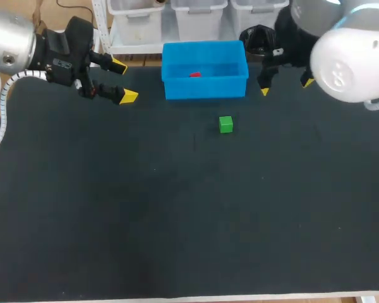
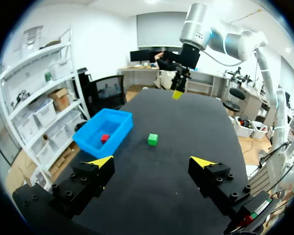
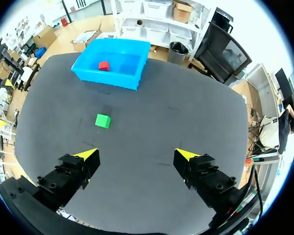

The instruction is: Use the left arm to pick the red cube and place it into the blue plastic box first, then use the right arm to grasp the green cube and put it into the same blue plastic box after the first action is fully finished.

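Red cube (image 1: pixel 194 74) lies inside the blue box (image 1: pixel 205 89).

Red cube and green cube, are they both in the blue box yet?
Halfway. Done: the red cube lies inside the blue box. In hand: nothing; the left gripper and the right gripper are both open and empty. Left to do: the green cube sits on the table in front of the blue box, not yet picked up by the right arm.

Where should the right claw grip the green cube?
Two opposite side faces, from straight above: the green cube sits flat on the table, alone, apart from the box, so the open right claw can straddle it.
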Robot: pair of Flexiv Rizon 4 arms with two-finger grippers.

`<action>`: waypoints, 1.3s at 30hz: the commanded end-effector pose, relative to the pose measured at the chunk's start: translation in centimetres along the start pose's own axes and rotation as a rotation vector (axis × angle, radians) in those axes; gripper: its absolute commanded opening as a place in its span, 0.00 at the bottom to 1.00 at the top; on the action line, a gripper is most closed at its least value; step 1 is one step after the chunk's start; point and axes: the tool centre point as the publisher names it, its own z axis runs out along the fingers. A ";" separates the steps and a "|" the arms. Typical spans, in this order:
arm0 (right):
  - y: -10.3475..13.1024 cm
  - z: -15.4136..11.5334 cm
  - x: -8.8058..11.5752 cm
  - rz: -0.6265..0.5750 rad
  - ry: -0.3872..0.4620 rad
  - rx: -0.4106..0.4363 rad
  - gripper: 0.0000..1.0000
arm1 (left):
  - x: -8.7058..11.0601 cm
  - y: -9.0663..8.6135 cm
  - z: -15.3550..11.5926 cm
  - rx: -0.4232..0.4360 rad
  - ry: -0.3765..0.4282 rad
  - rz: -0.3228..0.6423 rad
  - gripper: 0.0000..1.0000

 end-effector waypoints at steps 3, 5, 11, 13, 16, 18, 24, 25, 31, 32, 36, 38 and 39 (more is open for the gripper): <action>1.4 1.1 -2.8 0.022 0.096 0.029 1.00 | 0.1 0.1 0.0 0.002 -0.004 0.003 1.00; 1.9 1.3 -3.4 0.034 0.108 0.035 1.00 | 0.1 0.1 0.0 0.002 -0.004 0.003 1.00; 3.3 1.7 -5.3 0.056 0.164 0.053 1.00 | 0.1 0.1 0.0 0.002 -0.004 0.003 1.00; 3.9 1.9 -5.8 0.055 0.174 0.058 1.00 | 0.1 0.1 0.0 0.002 -0.004 0.003 1.00; 4.6 2.1 -6.5 0.064 0.188 0.055 1.00 | 0.1 0.1 0.0 0.002 -0.004 0.003 1.00; 5.1 2.4 -7.0 0.068 0.196 0.054 1.00 | 0.1 0.1 0.0 0.002 -0.004 0.003 1.00; 6.5 3.0 -7.5 0.071 0.218 0.043 1.00 | 0.1 0.1 0.0 0.002 -0.004 0.003 1.00; 6.6 3.2 -7.5 0.070 0.221 0.040 1.00 | 0.1 0.1 0.0 0.002 -0.004 0.003 1.00; 6.9 3.2 -7.4 0.078 0.234 0.036 1.00 | 0.1 0.1 0.0 0.002 -0.004 0.003 1.00; 6.9 3.2 -7.4 0.078 0.234 0.036 1.00 | 0.1 0.1 0.0 0.002 -0.004 0.003 1.00; 6.9 3.2 -7.4 0.078 0.234 0.036 1.00 | 0.1 0.1 0.0 0.002 -0.004 0.003 1.00; 6.9 3.2 -7.4 0.078 0.234 0.036 1.00 | 0.1 0.1 0.0 0.002 -0.004 0.003 1.00; 6.9 3.2 -7.4 0.078 0.234 0.036 1.00 | 0.1 0.1 0.0 0.002 -0.004 0.003 1.00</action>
